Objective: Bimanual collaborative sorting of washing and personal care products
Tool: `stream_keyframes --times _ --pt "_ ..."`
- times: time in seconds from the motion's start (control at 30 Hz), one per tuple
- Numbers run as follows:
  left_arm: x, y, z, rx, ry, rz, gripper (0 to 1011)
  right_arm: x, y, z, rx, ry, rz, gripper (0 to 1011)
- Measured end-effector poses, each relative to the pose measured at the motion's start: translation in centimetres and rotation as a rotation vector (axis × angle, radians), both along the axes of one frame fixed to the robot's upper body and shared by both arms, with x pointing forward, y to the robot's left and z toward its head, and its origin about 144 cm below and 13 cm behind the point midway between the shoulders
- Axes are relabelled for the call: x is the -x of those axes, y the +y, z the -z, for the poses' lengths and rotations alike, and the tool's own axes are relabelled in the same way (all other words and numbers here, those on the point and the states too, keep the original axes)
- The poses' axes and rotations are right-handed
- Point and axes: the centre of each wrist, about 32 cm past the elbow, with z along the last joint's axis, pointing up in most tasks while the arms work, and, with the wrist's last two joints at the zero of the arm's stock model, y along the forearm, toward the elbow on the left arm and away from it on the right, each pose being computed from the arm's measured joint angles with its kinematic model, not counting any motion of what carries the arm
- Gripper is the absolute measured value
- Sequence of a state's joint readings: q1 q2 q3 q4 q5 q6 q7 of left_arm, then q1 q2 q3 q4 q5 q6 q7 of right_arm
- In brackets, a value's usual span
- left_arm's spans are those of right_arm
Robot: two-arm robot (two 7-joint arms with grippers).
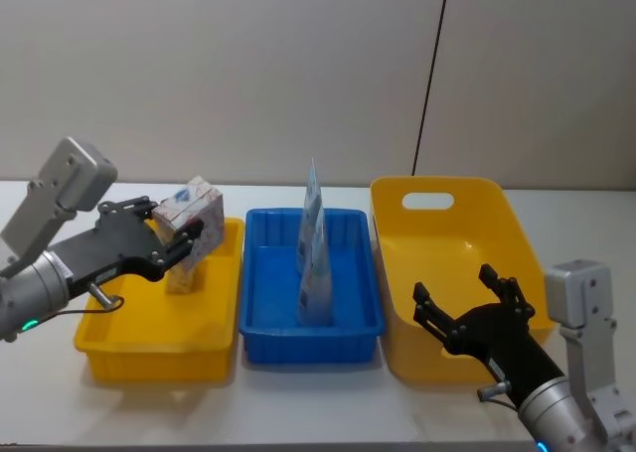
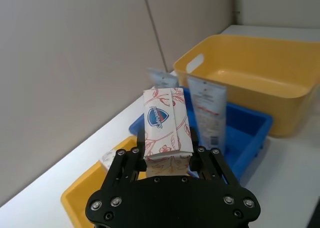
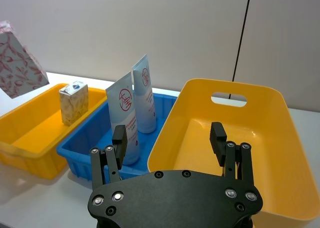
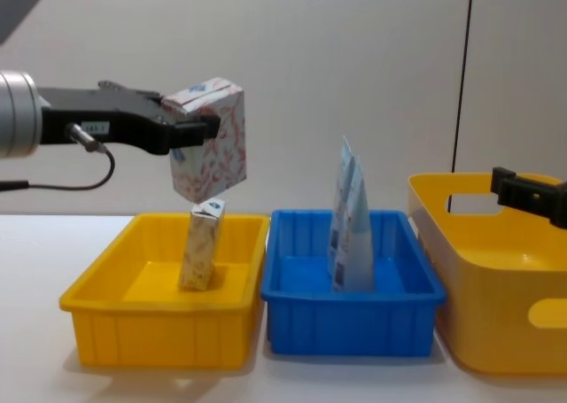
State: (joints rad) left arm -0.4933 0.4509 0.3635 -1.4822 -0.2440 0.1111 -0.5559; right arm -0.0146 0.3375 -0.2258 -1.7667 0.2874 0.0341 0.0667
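While my left hand (image 4: 199, 124) is clamped on the white box with red leaf-vine print (image 4: 211, 146), that box hangs tilted in the air over the small yellow bin (image 4: 151, 332), directly above the small cream carton (image 4: 201, 244) standing inside it. Whether the box's low corner touches the carton's top, I cannot tell. Three bins sit in a row on the desk (image 1: 298, 402). Middle one, the blue bin (image 1: 260, 333): two pale blue tubes (image 1: 313, 243) standing upright, close together. Far one on my right, the large yellow bin (image 1: 517, 224): nothing in it that I can see. My right hand (image 1: 455, 288) hovers at its near wall, fingers spread apart, holding nothing. My reading: the sorting has only begun and the first of the four products has just been lifted out of the small yellow bin. Left to do, as I judge it: carry the box off to the right, away from the small yellow bin.
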Motion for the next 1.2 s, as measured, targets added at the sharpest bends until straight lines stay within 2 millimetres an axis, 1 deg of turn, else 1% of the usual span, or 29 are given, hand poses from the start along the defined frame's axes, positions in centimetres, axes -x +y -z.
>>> stream_keyframes --times 0.33,0.57,0.87,1.2 --pt "0.2 1.0 -2.0 -0.014 -0.001 0.173 410 0.0 0.0 0.0 0.0 0.0 0.0 1003" --pt "0.1 1.4 -3.0 -0.023 0.009 0.284 410 0.0 0.0 0.0 0.0 0.0 0.0 1003" --pt "-0.3 1.5 -4.0 -0.031 0.033 0.424 410 0.0 0.0 0.0 0.0 0.0 0.0 1003" --pt "-1.4 1.1 -4.7 -0.044 0.077 0.592 409 0.0 0.0 0.0 0.0 0.0 0.0 1003"
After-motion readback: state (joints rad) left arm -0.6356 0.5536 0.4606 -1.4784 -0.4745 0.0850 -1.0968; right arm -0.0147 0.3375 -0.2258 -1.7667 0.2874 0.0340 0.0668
